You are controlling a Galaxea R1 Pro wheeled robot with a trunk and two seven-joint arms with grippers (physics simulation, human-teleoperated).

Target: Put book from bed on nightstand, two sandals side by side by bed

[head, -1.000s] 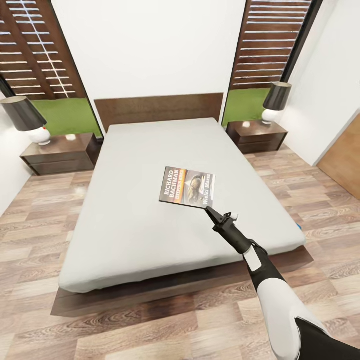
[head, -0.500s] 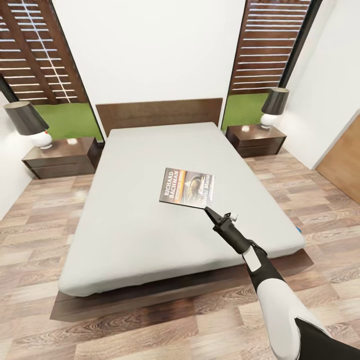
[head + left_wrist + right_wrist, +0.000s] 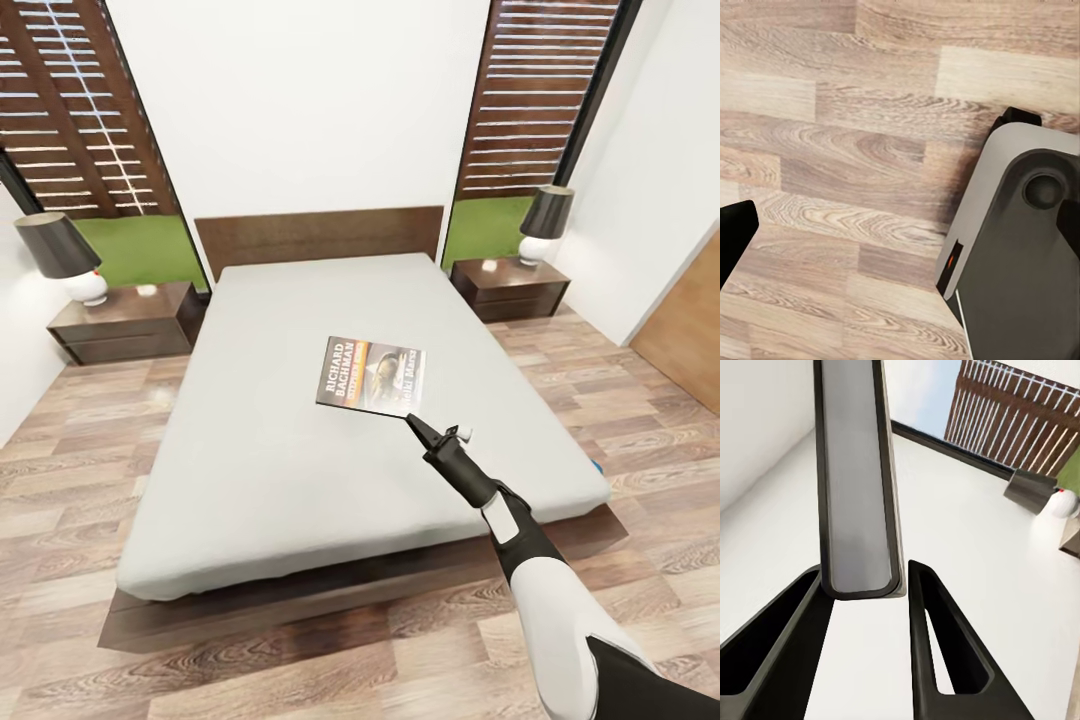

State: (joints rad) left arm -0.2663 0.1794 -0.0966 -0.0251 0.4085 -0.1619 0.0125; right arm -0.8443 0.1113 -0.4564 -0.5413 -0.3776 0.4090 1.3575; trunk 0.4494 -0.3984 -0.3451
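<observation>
Off-white mattress fills the centre of the head view, where the book point(image 3: 372, 375) is held above the bed point(image 3: 300, 480), its cover face up just right of the middle. The right gripper point(image 3: 413, 420) reaches in from the lower right of the frame, its tip at the book's near corner. In the right wrist view the book's edge point(image 3: 859, 480) sits between the two dark fingers point(image 3: 937, 652); the jaws look closed around it, though how firm the hold is cannot be judged.

Two nightstands flank the dark headboard, one at centre left point(image 3: 125, 320) and one at upper right point(image 3: 508, 287), each carrying a lamp. A sliver of bright blue point(image 3: 598, 465) shows at the bed's right edge, possibly a sandal, too small to be certain. The left wrist view looks down on wood-plank floor point(image 3: 832, 150) and part of the robot's own base point(image 3: 1020, 255); black finger parts show at either side of that frame, so the left gripper appears spread apart.

The book transfer seems to be the step in hand, with the book already lifted. Next, the book would need carrying to a nightstand, probably the upper-right one, and set on bare top beside the lamp. The thin book could slip from an edge pinch.
</observation>
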